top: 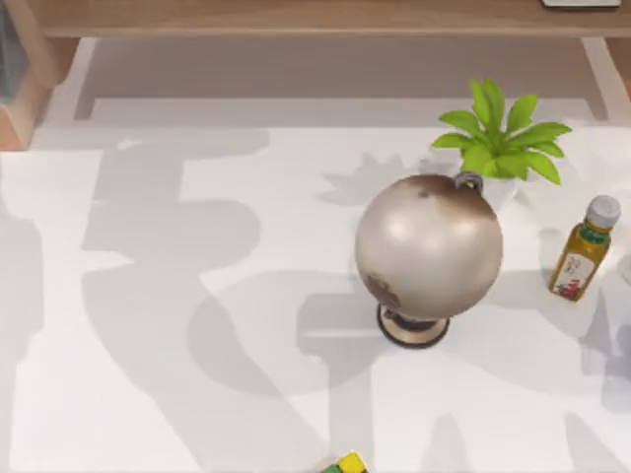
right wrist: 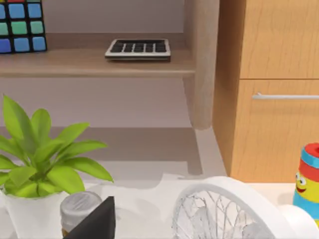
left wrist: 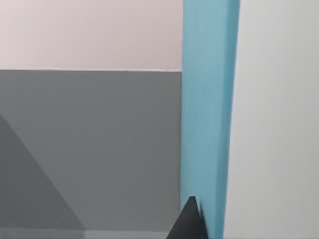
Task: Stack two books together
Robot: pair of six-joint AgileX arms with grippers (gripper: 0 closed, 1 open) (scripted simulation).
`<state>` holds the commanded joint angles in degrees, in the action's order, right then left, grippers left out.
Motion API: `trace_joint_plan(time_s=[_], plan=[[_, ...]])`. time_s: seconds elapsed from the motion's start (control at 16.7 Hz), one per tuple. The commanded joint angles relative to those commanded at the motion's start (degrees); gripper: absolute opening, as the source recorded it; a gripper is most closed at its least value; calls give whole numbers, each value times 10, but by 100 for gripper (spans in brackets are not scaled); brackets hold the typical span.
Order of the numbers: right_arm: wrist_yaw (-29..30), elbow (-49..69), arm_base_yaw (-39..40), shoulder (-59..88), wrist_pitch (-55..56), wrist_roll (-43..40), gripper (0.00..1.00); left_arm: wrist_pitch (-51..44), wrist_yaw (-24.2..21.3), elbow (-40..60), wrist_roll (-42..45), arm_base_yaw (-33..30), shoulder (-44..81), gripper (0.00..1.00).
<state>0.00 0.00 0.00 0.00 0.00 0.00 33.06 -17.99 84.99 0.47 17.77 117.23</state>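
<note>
**No books on the table yet, one blue edge at our left wrist**

Starting left, our left wrist view holds an upright blue slab [left wrist: 207,109], perhaps a book's spine; a dark fingertip [left wrist: 189,221] sits against it, but we cannot tell its grip. A book is stiff, moderately heavy, slick-covered: take it across the spine. Rightward on the table [top: 148,394] stand a globe [top: 429,246], potted plant [top: 503,138] and oil bottle [top: 584,248] near the right edge. Our right gripper's finger [right wrist: 97,221] is unreadable too.

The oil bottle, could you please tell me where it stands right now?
In the top view the oil bottle stands upright near the table's right edge, just right of the globe and in front of the potted plant.
</note>
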Motion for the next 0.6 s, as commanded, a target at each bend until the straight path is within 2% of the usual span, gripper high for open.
trace_joint_plan(time_s=[0.6], plan=[[0,0,0,0,0,0,100,-16,-13,-11,-2,-5,-16,0]])
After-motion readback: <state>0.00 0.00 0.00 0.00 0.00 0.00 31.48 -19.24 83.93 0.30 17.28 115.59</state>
